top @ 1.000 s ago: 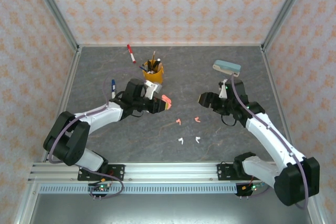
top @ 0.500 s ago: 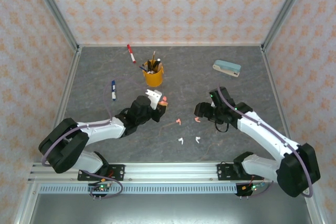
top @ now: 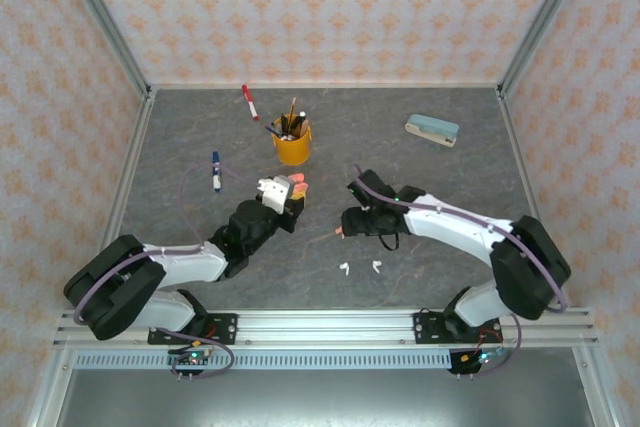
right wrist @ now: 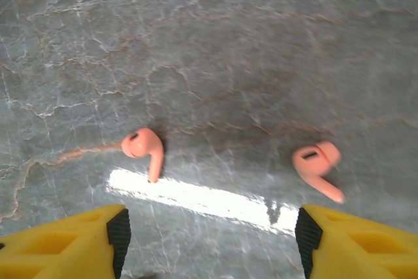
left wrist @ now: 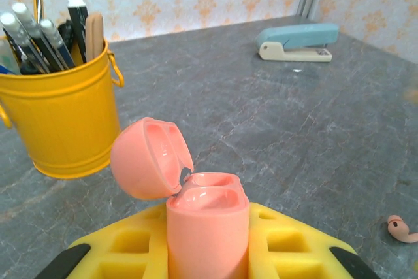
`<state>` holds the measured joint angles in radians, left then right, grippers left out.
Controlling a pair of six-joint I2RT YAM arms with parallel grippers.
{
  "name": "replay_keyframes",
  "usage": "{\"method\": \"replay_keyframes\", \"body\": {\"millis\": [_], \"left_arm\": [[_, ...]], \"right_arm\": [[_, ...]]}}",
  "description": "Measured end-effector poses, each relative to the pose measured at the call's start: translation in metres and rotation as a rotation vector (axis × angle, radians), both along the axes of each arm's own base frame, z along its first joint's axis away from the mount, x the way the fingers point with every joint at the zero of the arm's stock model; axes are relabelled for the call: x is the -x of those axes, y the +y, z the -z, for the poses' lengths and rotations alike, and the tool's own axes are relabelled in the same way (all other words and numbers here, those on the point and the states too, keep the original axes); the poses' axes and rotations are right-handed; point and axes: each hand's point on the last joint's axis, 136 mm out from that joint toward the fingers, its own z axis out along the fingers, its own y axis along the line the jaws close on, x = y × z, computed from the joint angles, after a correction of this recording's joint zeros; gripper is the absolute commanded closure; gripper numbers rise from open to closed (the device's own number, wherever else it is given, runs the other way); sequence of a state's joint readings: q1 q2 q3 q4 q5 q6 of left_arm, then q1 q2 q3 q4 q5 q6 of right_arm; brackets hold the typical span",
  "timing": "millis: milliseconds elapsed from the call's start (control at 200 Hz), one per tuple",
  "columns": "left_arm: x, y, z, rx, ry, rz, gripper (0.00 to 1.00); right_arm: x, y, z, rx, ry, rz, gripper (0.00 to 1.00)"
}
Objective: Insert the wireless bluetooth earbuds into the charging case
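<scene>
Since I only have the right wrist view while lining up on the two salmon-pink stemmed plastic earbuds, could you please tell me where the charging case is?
Observer: The left gripper is shut on the salmon-pink pebble-shaped plastic charging case.
Operator: Is it open?
Observer: Yes, its lid is hinged back; both wells look empty.
Operator: Any other earbuds?
Observer: Two tiny white stemmed plastic earbuds lie on the grey marbled table, toward its near edge.

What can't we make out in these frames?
- Top external: the right gripper covers most of the pink earbuds; the white earbuds are too small to tell how they lie.
- Left wrist: the charging case is cut off at its base by the bottom edge; its sockets are seen too shallowly to tell if empty.
- Right wrist: a glare stripe washes out the table below the pink earbuds.
</scene>
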<state>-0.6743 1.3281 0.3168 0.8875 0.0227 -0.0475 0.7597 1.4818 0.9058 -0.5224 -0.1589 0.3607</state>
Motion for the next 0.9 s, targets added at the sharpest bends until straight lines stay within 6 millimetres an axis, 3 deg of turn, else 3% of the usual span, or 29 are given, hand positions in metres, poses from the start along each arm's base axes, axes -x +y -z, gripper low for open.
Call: {"method": "replay_keyframes", "body": {"millis": [170,345,455,901], "left_arm": [[0.012,0.003,-0.035,0.039,-0.110,0.042,1.00],[0.023,0.018,-0.080,0.109,-0.233,0.046,1.00],[0.028,0.025,-0.095,0.129,-0.274,0.048,1.00],[0.030,0.030,-0.077,0.098,-0.230,0.046,1.00]], "right_arm": [[-0.008,0.015,0.016,0.078,-0.003,-0.083,0.35],[-0.014,0.022,0.027,0.120,0.004,-0.127,0.36],[-0.017,0.027,0.030,0.127,0.004,-0.149,0.37],[-0.013,0.041,0.043,0.138,0.036,-0.200,0.42]]}}
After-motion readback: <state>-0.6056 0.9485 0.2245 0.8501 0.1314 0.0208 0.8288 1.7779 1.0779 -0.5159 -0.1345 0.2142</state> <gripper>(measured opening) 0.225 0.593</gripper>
